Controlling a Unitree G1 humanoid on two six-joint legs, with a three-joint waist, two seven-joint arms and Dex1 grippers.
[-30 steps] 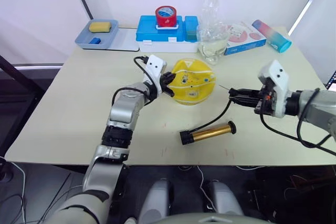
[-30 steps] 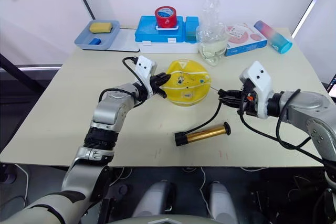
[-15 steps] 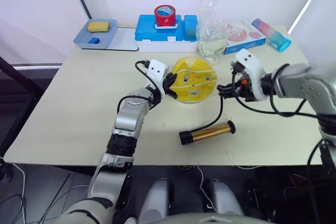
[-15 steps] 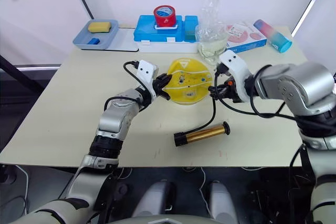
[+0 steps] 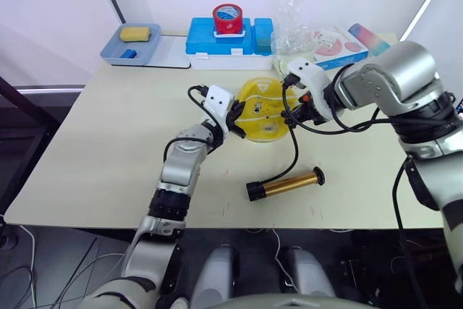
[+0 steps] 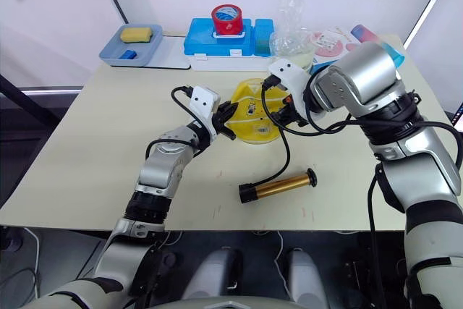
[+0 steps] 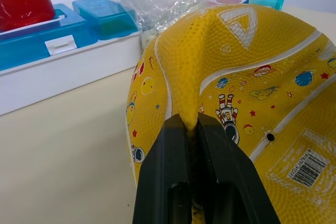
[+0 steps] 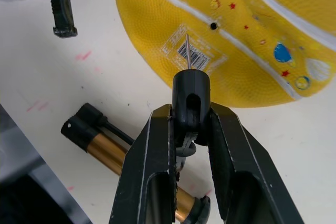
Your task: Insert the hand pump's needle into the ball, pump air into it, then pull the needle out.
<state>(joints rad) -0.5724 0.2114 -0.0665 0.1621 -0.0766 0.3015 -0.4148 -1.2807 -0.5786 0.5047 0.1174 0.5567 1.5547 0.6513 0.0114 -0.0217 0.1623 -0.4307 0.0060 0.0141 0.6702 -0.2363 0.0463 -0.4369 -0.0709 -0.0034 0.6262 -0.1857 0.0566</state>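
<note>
Left eye view: beige table (image 5: 94,150) carries a saggy yellow ball (image 5: 264,110) at centre. Along the far edge, largest to smallest: a blue and white case (image 5: 224,41) with a red tape roll (image 5: 227,19) on top, a grey-blue tray (image 5: 132,43) holding a yellow sponge (image 5: 135,33), a crumpled clear plastic bag (image 5: 293,30) just behind the ball, a pink-printed box (image 5: 334,41), a teal-pink bottle (image 5: 365,36).

Hand pump (image 5: 283,184) lies flat on the table nearer than the ball, apart from it; its black hose (image 5: 294,151) curves up to the right gripper (image 8: 190,124).

Left gripper (image 7: 193,129): fingers closed on a raised fold of the ball's skin, on the ball's left side.

Right gripper: fingers clamped on the black fitting of the needle (image 8: 187,52). Right wrist view: needle tip hovers over the barcode label (image 8: 191,51); the valve hole (image 8: 213,25) lies just beyond the tip. Whether the tip touches the ball's skin, cannot tell. Nothing stands between tip and hole.
</note>
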